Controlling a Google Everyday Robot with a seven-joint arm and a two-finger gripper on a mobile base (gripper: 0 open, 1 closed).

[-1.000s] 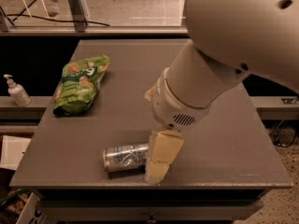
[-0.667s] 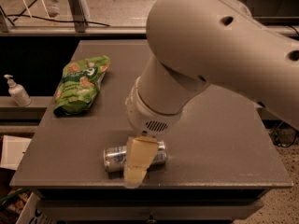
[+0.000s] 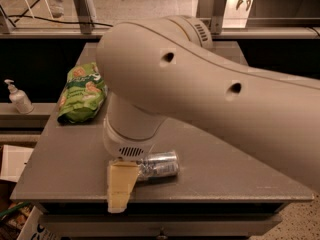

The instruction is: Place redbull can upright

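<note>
Camera view: gripper [image 3: 120,190] at left end of lying redbull can [image 3: 160,165].

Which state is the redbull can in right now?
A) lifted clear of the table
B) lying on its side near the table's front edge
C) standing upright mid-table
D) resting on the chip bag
B: the redbull can lies on its side on the table near the front edge. The gripper is down at one end of it, and the green chip bag sits apart, further back.
</note>
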